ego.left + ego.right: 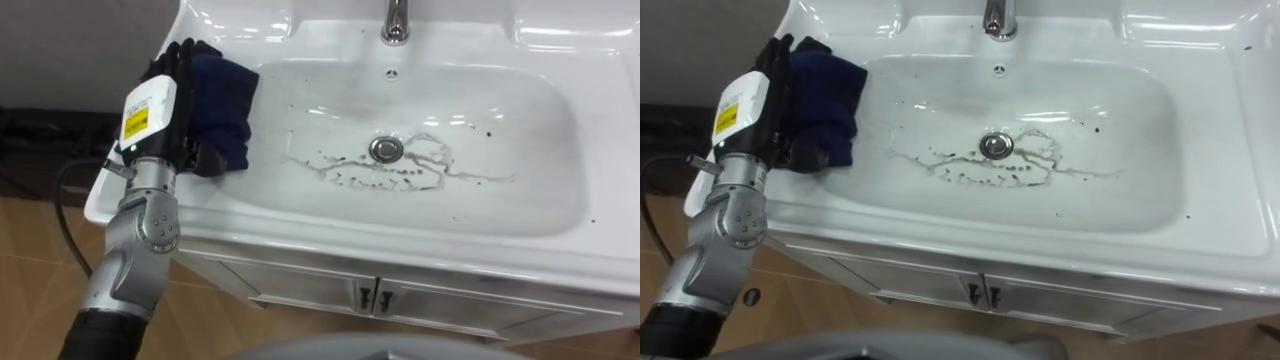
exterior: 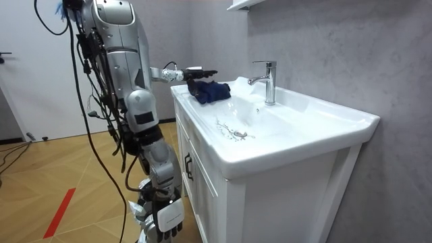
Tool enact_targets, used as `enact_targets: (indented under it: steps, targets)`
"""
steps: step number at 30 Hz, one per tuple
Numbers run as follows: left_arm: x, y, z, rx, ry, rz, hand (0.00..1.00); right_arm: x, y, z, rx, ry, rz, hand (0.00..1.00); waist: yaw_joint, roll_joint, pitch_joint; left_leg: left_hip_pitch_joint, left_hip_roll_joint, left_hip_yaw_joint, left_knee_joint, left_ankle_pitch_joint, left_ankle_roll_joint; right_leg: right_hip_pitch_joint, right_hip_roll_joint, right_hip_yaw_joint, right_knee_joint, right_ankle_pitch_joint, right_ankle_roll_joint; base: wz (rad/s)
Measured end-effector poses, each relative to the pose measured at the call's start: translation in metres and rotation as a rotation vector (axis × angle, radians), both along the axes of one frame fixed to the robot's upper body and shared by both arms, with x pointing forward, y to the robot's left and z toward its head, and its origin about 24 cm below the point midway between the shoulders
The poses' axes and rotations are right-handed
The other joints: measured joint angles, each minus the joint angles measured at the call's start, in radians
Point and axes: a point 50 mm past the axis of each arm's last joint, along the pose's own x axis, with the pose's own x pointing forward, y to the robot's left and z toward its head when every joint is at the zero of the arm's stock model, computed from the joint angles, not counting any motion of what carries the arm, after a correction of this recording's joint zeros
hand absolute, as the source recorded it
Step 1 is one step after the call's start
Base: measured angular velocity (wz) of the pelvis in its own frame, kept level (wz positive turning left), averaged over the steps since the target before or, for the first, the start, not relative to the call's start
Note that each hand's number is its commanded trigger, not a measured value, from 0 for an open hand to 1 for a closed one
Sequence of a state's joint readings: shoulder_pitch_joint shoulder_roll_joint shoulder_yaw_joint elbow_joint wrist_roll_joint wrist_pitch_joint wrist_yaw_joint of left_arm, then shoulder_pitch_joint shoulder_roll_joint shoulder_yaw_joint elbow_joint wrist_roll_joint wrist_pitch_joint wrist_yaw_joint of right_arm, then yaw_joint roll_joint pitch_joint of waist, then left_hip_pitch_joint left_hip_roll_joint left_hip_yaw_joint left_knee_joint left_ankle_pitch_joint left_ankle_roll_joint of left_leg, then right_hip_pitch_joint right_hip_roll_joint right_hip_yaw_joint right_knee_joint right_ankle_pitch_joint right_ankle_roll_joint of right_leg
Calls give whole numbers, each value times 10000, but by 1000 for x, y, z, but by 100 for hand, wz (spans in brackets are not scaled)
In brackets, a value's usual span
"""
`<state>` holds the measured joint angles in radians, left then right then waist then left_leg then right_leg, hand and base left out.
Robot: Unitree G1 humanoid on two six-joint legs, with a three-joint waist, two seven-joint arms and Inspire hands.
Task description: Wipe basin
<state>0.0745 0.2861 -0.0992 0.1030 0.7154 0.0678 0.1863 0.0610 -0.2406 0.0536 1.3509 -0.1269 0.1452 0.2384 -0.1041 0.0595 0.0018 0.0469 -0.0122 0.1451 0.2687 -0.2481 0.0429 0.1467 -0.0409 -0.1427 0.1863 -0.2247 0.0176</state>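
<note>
silver-grey jointed forearm with round screwed elbow cap; black left hand [image 1: 172,95] bearing a white-and-yellow label; dark cables along the glossy silver torso.

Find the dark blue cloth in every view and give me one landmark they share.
Left eye view: cloth upper left, on the basin's left slope under the left hand.
Right eye view: cloth upper left, same spot.
Room view: cloth upper centre, to the room view's left of the faucet.
Shared landmark: the faucet.
</note>
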Motion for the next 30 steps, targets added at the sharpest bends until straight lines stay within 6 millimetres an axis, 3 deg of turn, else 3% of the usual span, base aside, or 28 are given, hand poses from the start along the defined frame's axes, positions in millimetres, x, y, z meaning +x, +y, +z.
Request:
enact_targets:
  steps: [13, 24, 30]
  targets:
    - [-12, 1, -41, -747, 1578, 343, 0, -4, 0, 0, -74, 136, -11, 0, -14, 26, -20, 208, 5, 88, -174, 6, -17, 134, 6, 24, 6, 4, -5, -1]
    - [-10, 3, -51, -928, 1885, 536, 0, -11, 1, 0, 3, 450, -142, 0, -7, -26, -50, 406, 20, 152, -223, 31, -50, 272, 24, 67, 5, 3, -6, -1]
    - [-17, 9, -64, -1069, 2341, 1067, 0, -14, -1, 0, -105, 655, -288, 0, 69, -112, -83, 1008, 12, 469, -558, 89, -93, 628, 41, 413, -70, -85, -71, -16]
